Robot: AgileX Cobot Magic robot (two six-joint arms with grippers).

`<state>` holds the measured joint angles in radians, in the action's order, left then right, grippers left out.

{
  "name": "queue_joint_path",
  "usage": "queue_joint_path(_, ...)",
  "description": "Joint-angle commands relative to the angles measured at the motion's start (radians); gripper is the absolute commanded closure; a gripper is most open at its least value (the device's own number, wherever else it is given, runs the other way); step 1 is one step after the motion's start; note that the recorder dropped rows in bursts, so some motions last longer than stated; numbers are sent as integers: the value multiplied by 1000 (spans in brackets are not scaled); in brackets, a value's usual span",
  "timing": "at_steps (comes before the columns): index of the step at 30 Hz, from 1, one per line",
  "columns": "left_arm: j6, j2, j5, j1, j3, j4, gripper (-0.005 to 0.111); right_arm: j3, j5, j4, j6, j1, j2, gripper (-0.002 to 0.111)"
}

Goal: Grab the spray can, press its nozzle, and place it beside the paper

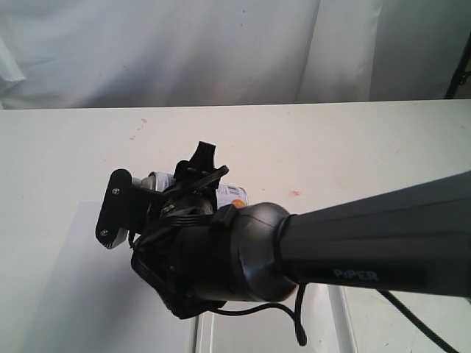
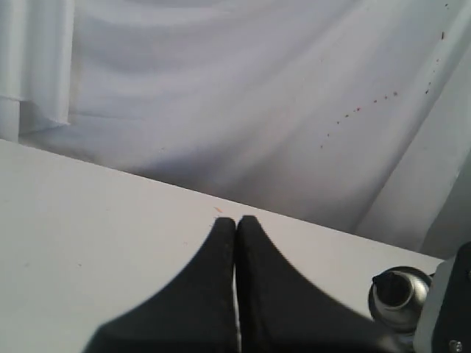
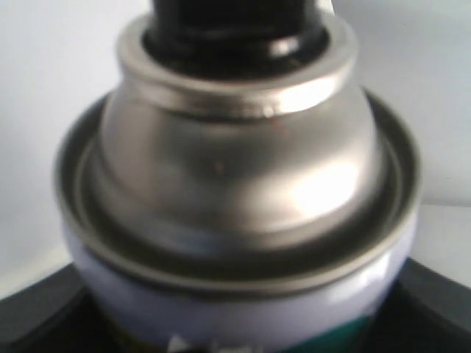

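Note:
My right gripper [image 3: 235, 327] is shut on the spray can [image 3: 235, 220], its black fingers [image 3: 33, 323] pressed against both sides of the white body. The silver dome and black nozzle [image 3: 235, 26] stick out past the fingers. In the exterior view the right arm reaches across to the centre-left, and the can [image 1: 234, 195] shows only its label and silver top [image 1: 159, 180] behind the gripper [image 1: 140, 200]. My left gripper [image 2: 235, 220] is shut and holds nothing; the can's top and nozzle [image 2: 394, 288] are well off to its right. The bluish paper [image 1: 88, 294] lies at the front left.
A glossy white tray [image 1: 343, 316] with a raised rim sits at the front, mostly under the right arm. The white table [image 1: 353, 147] has a few small reddish specks. A white curtain [image 1: 221, 44] hangs behind its far edge.

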<state>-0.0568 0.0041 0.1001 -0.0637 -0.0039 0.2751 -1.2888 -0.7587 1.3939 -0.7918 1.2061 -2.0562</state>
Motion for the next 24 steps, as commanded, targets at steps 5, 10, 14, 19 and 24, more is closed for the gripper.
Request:
queue_joint_path(5,-74,110,81,-6,-110,37,107,-13,-21,14,5,7,11,108)
queue_joint_path(10,-70,311,172,-6,-266,37,107,-13,-14,11,5,7,11,108)
queue_joint_path(14,-70,518,260,-6,-395,37,107,-13,-12,12,5,7,11,108)
queue_joint_path(19,-70,735,328,-6,-515,57,107,-13,-6,4,8,7,11,108)
queue_joint_path(24,-67,893,342,-6,-589,52,107,-13,-6,0,8,7,11,108)
